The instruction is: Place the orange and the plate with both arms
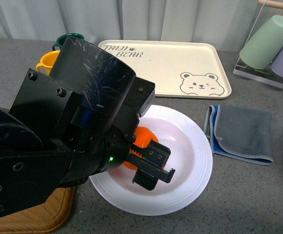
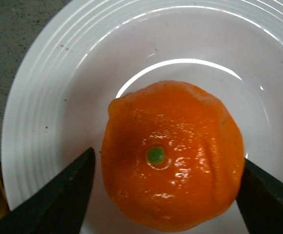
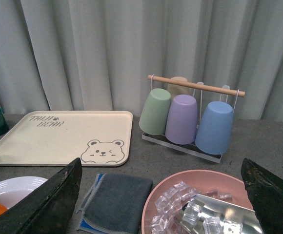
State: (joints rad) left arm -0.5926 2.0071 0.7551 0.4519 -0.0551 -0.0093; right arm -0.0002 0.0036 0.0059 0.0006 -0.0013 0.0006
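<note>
The glossy, lumpy orange mandarin (image 2: 173,156) sat in the well of the big round white ridged plate (image 1: 192,163), and the left gripper (image 1: 149,163) was right down over it. The left wrist view told the story: the two dark fingers (image 2: 68,190) stood apart, one on each side of the fruit. One showed a clear sliver of white plate between itself and the peel. The other was just at the skin (touching or not, I could not tell). So the jaws were spread, not clamped, and the fruit's weight looked to be on the plate.

The green stem dot faced straight up at the wrist camera, so the mandarin's short axis ran up along the gripper's approach and its round belly lay across the line between the pads. That was the relation that mattered, I'd say. A squeeze would have met the widest part squarely, and a straight lift would have cleared it.

The right gripper (image 3: 161,163) was well apart from all this, its fingers wide with nothing between them, above a pink bowl of ice cubes (image 3: 153,204). From there the plate was only a sliver at the edge. The left arm was plainly the nearer one.
</note>
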